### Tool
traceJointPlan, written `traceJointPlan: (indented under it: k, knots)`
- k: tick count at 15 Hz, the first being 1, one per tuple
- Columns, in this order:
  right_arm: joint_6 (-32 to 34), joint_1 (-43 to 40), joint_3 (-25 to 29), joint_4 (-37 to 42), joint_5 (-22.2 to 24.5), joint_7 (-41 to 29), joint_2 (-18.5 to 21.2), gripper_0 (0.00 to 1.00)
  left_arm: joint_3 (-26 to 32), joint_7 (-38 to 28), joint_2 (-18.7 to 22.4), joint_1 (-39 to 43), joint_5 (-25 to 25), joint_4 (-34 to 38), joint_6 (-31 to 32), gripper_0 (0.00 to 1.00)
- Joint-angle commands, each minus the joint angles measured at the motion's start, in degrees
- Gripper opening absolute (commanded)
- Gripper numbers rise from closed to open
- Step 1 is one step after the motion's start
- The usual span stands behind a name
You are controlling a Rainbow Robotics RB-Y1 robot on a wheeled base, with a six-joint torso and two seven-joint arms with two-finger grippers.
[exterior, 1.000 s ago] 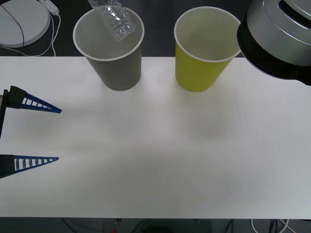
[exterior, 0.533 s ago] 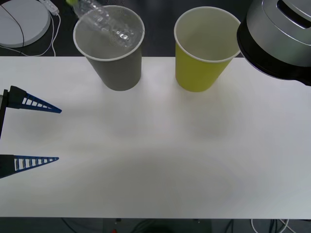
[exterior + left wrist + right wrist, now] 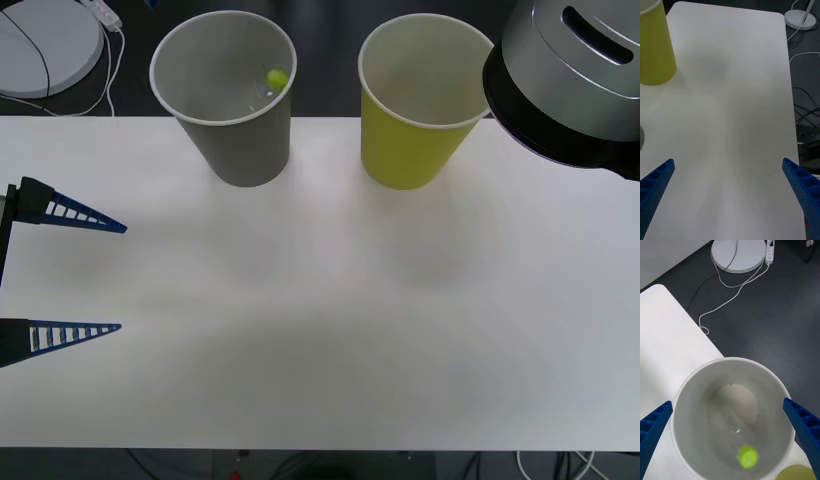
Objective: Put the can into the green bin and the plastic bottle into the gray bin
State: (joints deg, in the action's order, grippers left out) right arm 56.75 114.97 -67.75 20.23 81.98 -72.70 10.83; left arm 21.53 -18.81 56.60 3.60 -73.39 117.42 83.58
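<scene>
Right wrist view: plastic bottle [image 3: 738, 444] inside gray bin [image 3: 685, 390].

Gray bin [image 3: 228, 100] and green bin [image 3: 418, 105] stand apart at the desk's [image 3: 330, 320] far edge; the near expanse lies open.

The setting is a lab or test room. A plain white table [image 3: 320, 330] stands on dark gray flooring [image 3: 763, 315]. A round white stand base [image 3: 739, 253], a power strip [image 3: 770, 251] and loose white cables [image 3: 720, 303] lie on the floor.
</scene>
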Motion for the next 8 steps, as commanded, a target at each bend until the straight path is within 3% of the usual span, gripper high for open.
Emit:
traceJointPlan:
  k: [1,8]
  knots:
    - [-0.41,-0.01,-0.01,-0.01,-0.07,0.02,-0.20,1.00,0.00,0.00,0.00,0.00,0.00,0.00,0.00,1.00]
    - [-0.67,-0.71,0.87,0.08,-1.13,1.95,-0.02,1.00,0.00,0.00,0.00,0.00,0.00,0.00,0.00,1.00]
